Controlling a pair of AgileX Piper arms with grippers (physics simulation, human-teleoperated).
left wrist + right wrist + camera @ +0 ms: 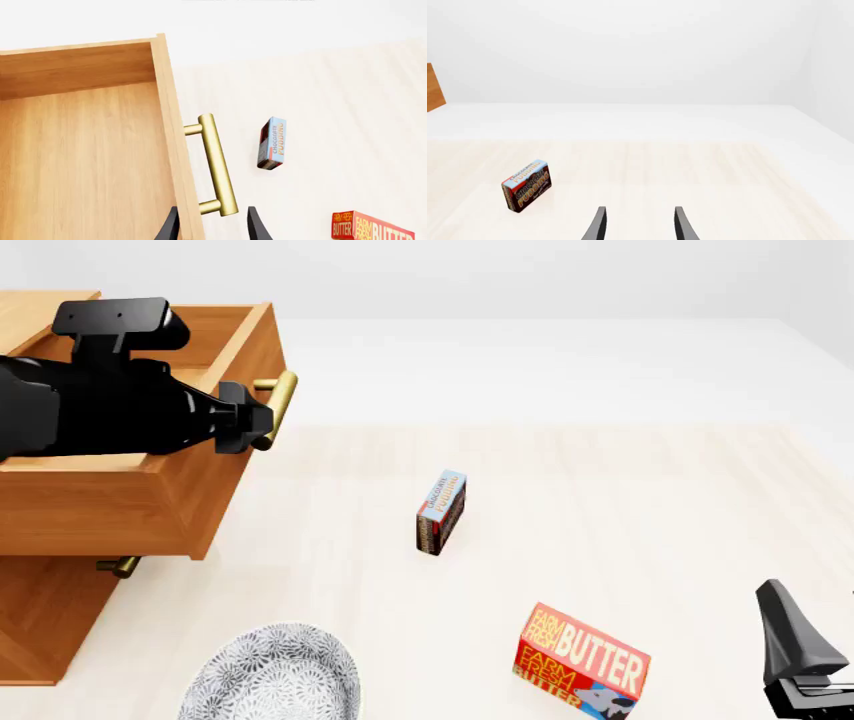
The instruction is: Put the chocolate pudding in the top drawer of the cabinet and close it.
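- Wooden top drawer (134,490) pulled out, left gripper (212,225) spread astride its brass handle (217,165)
- Chocolate pudding (442,512) on edge on table (641,490)
- Right gripper (639,225) parted, empty

The left arm (94,410) reaches in from the left, its black wrist held high and roughly level, and its left gripper (212,225) has the two dark fingers spread apart, one on either side of the near end of the brass handle (215,165) on the top drawer (134,490) without visibly pinching it. The right arm sits low at the right edge of the front view, where only the right gripper (639,224) shows, its fingers (787,632) parted with nothing between them and raised clear of the table (641,500).
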